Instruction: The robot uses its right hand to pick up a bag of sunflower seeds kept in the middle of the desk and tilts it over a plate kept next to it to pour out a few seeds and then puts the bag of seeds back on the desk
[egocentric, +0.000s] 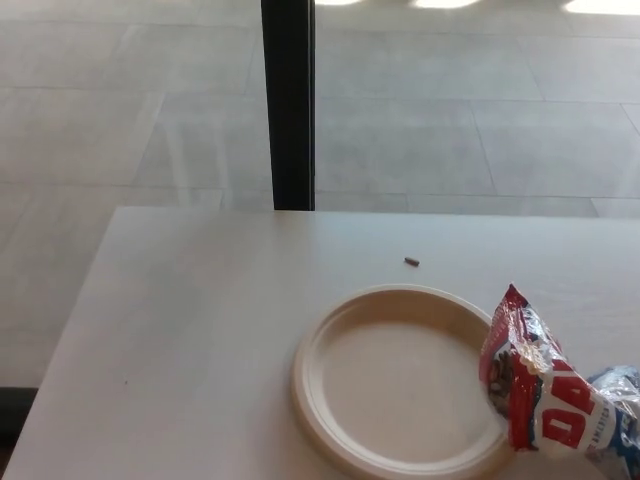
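Wide bare stretch of desk (170, 330) at left, open to its near and left edges. Centre-right, pale plate (345, 420), one seed (411, 262) beyond its far rim. Tilted over its right rim, seed bag (530, 385). No hands visible.

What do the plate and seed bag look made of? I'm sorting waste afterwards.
Plate: probably moulded paper or fibre pulp, matte cream with a soft rolled rim. Seed bag: glossy printed plastic or foil film, crinkled and catching highlights.
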